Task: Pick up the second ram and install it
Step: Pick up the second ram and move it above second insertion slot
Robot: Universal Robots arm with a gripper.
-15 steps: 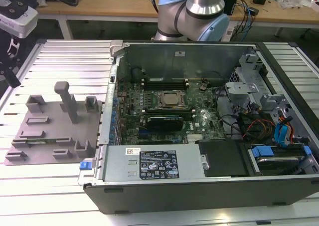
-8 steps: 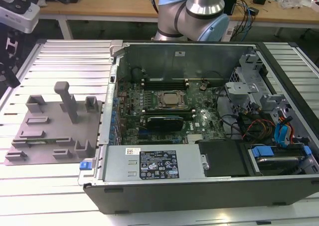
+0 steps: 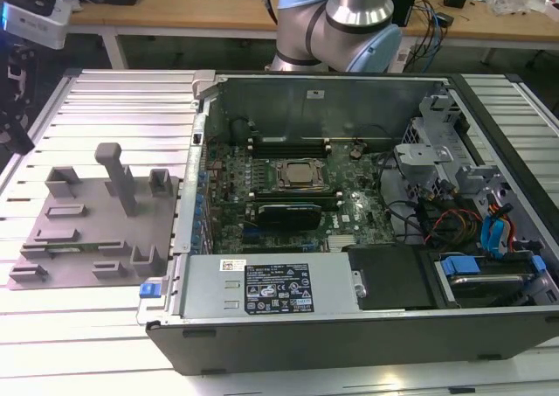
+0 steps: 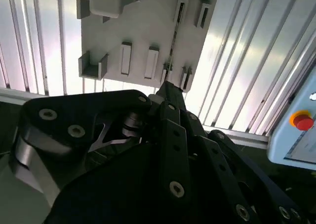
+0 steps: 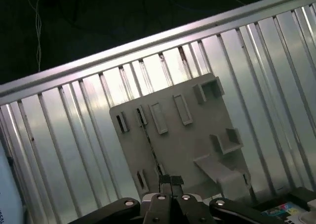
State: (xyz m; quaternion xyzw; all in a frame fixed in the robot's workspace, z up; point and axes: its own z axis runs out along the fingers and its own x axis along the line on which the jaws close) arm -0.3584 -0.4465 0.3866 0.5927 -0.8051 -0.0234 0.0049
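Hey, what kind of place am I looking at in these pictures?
Probably a robotics lab bench set up for computer assembly: an open computer case with its motherboard bared lies on a ribbed metal table, a grey fixture plate sits beside it, and a robot arm stands behind.

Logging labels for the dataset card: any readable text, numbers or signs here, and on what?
Nothing can be quoted.
Black label on the power supply: print too small to read.
White sticker on the same casing: blurred.
Coloured label in the first wrist view: blurred.
Red button on the pendant, second wrist view: no legible wording.
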